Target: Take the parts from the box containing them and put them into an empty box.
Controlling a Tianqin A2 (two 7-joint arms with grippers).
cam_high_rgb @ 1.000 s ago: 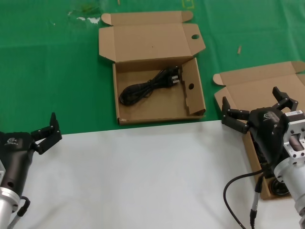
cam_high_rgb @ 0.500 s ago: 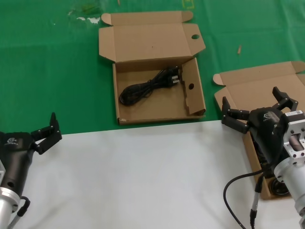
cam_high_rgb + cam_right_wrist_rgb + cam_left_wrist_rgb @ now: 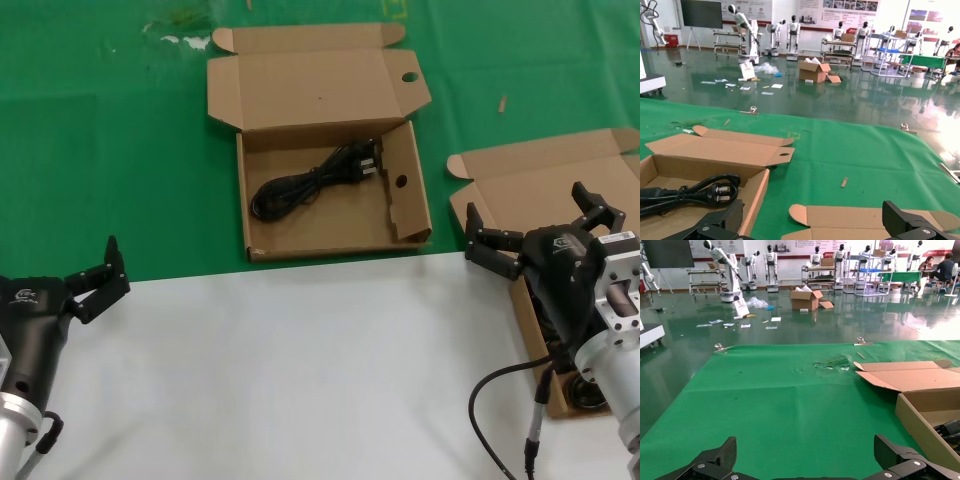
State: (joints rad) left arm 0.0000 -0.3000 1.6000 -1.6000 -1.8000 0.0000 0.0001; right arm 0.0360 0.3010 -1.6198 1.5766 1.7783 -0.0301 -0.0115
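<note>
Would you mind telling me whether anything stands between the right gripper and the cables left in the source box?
Nothing visible does. The right gripper hangs open directly over the plain-lidded box; its remaining cables are mostly hidden beneath the arm.

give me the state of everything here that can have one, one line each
box with holes: lid open, one black cable lying coiled inside
plain box: lid open, mostly hidden behind the right arm, contents barely visible
left gripper: open, holds nothing, at the near left over the white surface's edge
right gripper: open, holds nothing, over the plain box
</note>
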